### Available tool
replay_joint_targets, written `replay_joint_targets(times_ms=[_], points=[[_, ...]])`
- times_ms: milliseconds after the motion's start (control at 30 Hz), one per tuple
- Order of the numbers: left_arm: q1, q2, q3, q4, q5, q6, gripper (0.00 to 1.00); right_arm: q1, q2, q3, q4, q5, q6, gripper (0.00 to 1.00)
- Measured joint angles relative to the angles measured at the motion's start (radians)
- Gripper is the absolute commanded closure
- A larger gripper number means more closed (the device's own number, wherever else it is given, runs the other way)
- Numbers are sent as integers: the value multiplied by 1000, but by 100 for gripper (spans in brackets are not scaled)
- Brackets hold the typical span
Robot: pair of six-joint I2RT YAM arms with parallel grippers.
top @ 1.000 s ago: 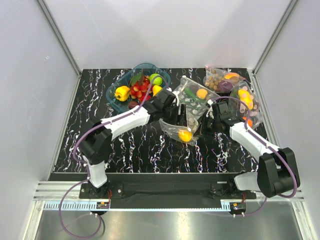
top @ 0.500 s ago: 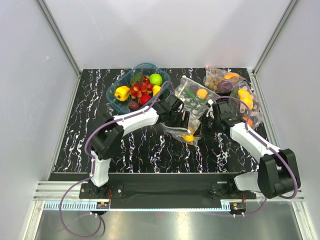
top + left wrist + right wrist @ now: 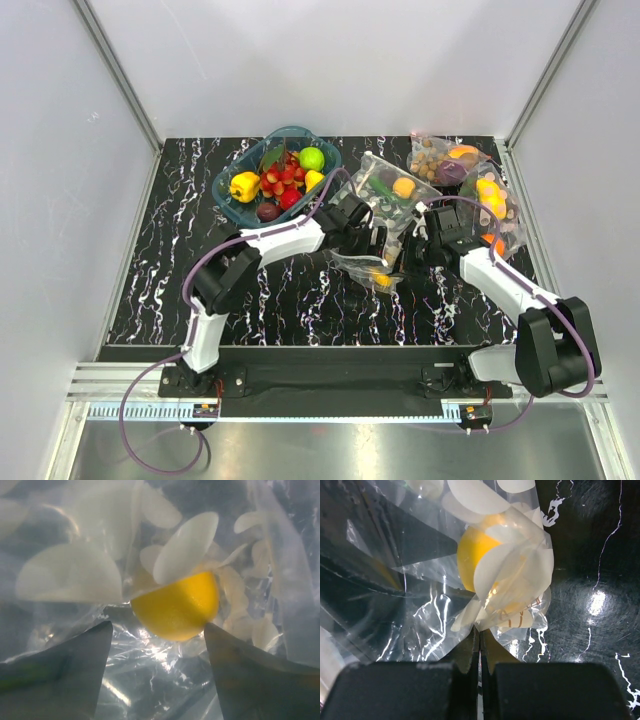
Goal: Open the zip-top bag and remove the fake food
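Zip-top bag (image 3: 365, 262) is pinched by right tool (image 3: 480, 642); left tool (image 3: 157, 630) is open w/ yellow fruit (image 3: 175, 607) between. It may grab plastic too, so fruit can't come out.

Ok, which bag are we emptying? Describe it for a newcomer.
Start at the teal tub of fruit. Right of it and nearer, between the left gripper and right gripper, is a clear white-dotted bag. Unlike the dotted bag behind, it shows one yellow fruit.
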Motion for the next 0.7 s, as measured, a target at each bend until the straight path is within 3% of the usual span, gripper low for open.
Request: replay_joint_targets(times_ms=[500,567,633,700], points=[[-4,82,69,41,13,-28,18,0,73,0,-1,6,9,100],[-4,105,90,40,13,-31,36,0,77,0,-1,6,10,100],[-4,119,105,42,16,-33,61,0,77,0,-2,6,11,100],[-6,122,110,41,17,-28,70,0,77,0,-5,13,12,100]])
